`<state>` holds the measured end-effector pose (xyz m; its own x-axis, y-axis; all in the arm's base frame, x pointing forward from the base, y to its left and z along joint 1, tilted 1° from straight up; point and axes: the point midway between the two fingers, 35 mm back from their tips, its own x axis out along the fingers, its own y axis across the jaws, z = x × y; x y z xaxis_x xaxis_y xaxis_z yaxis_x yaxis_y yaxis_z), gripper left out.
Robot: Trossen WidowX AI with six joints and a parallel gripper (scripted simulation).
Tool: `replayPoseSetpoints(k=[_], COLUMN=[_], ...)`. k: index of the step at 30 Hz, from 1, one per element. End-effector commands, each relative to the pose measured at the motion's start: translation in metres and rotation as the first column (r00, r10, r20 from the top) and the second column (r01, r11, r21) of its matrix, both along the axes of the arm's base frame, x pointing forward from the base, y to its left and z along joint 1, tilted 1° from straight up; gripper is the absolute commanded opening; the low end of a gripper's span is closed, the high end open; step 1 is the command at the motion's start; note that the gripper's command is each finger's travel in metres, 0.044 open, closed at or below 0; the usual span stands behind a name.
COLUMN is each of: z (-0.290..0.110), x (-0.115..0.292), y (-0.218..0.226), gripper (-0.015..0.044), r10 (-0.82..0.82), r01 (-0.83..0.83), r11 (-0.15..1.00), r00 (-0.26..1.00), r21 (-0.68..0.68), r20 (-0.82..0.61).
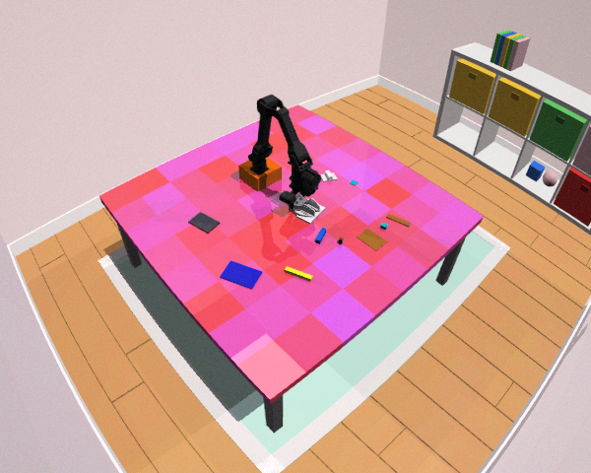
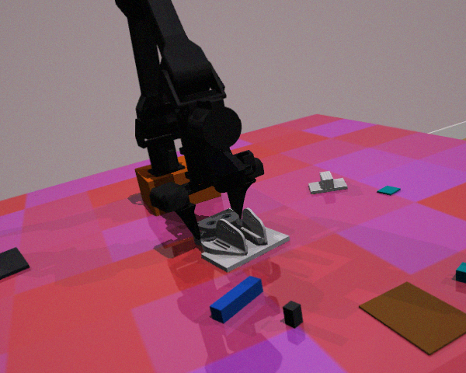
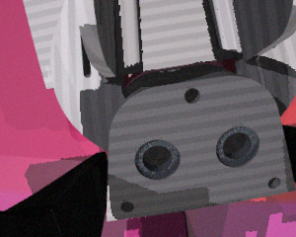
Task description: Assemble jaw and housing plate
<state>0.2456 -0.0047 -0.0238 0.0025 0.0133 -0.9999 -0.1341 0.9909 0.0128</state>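
The grey housing plate [image 3: 197, 118] is between the fingers of my gripper [image 2: 218, 229] [image 3: 189, 148], which is shut on its two sides. The plate lies over the rear ends of the two jaws, low above the white base [image 2: 275, 237] [image 1: 309, 219] [image 3: 37, 30]. It looks about level. A dark round shape shows inside each of its two rings; whether the stubs are in them I cannot tell. The left jaw [image 2: 233, 237] and the right jaw [image 2: 256, 228] stand side by side on the base, with a gap between them. Their gear teeth and pins are hidden under the plate.
A blue block [image 2: 236, 298] [image 1: 320, 236] and a small black block [image 2: 293, 314] [image 1: 340, 240] lie in front of the base. A brown sheet [image 2: 419, 317] [image 1: 371, 238] lies to the right. A white stepped piece [image 2: 328, 184] [image 1: 328, 175] stands behind, right.
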Motion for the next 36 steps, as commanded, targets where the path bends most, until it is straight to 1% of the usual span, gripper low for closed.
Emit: replayPoseSetpoints(k=[1,36], z=[-0.0009,-0.0082], x=[-0.0004,-0.0004], y=[-0.0004,-0.0003], gripper=[0.0351,0.0351], r10=[-0.003,-0.002], r01=[0.003,0.002], r11=[1.000,1.000], r00=[1.000,1.000], r21=[-0.003,-0.003], r20=[0.000,0.000])
